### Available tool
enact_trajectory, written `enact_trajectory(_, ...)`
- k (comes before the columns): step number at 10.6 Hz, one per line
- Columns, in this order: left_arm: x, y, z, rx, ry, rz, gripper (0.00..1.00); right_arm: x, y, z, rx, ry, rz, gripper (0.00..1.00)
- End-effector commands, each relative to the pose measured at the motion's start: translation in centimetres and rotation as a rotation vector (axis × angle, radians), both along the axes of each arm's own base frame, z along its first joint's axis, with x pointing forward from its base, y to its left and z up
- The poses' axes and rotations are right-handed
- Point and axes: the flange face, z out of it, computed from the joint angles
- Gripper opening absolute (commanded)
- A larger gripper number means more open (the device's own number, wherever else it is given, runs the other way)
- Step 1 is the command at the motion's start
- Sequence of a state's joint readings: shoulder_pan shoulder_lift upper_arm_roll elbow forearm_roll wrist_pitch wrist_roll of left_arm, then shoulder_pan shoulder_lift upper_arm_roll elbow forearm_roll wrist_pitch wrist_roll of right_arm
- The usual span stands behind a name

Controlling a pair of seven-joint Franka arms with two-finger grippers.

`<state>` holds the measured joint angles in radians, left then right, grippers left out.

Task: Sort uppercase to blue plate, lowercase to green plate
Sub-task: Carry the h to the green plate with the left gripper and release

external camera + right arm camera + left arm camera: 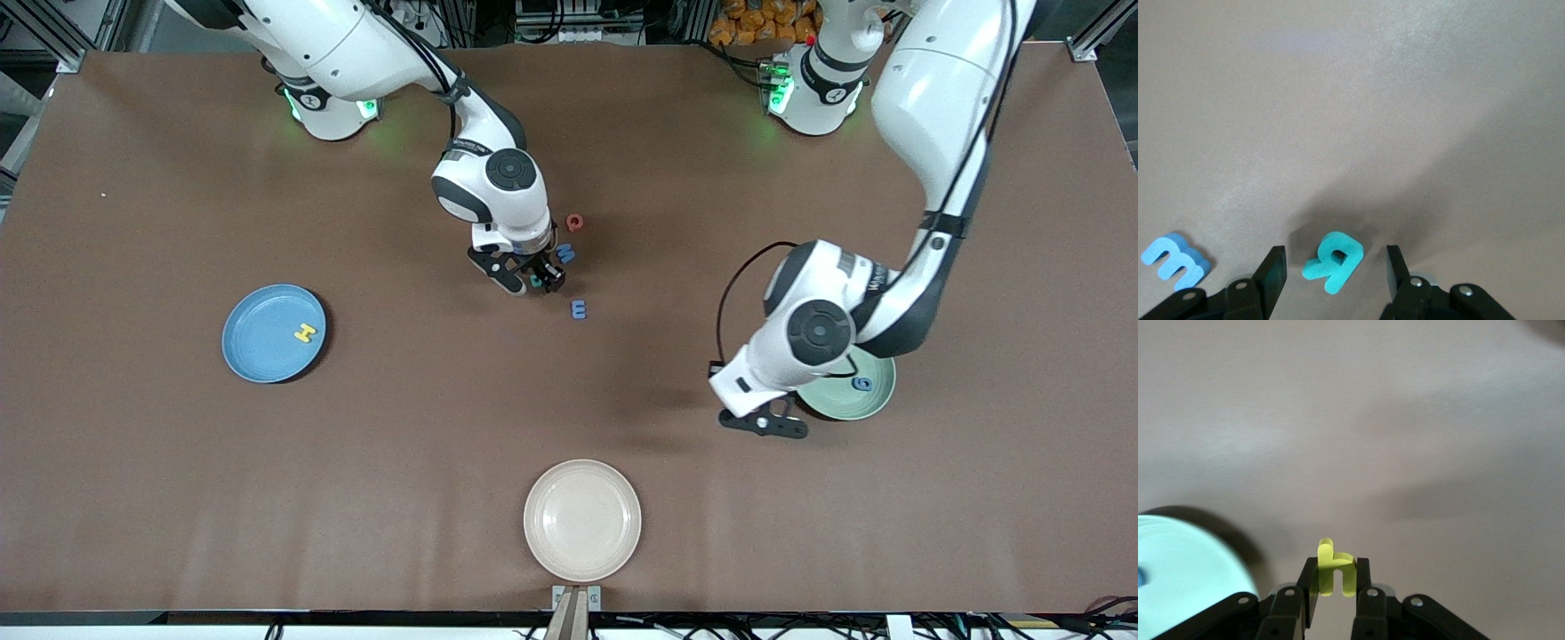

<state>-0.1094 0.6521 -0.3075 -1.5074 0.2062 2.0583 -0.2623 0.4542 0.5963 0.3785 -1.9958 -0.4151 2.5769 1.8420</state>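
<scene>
The left gripper (1336,583) pinches the yellow h (1335,570) beside the green plate (876,400) for dropping — the right gripper (1333,270), jaws apart, straddles the teal letter (1333,261) to grasp it.

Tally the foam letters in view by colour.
Yellow: 2, the H and the h
Blue: 3, the M, the comb shape and the g
Red: 1, the Q
Teal: 1, the teal letter
Total: 7

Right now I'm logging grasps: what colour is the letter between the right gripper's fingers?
Teal-green letter, between the open right gripper; clearest in the right wrist view.
</scene>
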Motion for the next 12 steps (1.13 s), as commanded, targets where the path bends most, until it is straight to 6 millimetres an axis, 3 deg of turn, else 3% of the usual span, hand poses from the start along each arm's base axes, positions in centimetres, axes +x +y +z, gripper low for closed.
enact_trajectory(1,-0.2,3.0,1.8,0.008,0.014,-0.062,0.00,0.0,0.8,-0.4,0.000,-0.012,-0.010,0.69)
enact_trajectory(6,0.7,9.6,1.2,0.008,0.080,-0.174,0.00,-0.1,0.8,-0.7,-0.007,-0.018,0.010,0.55)
enact_trajectory(12,0.4,12.5,-0.2,0.010,0.117,-0.204,0.00,-0.1,0.8,-0.7,-0.007,-0.024,0.020,0.43)
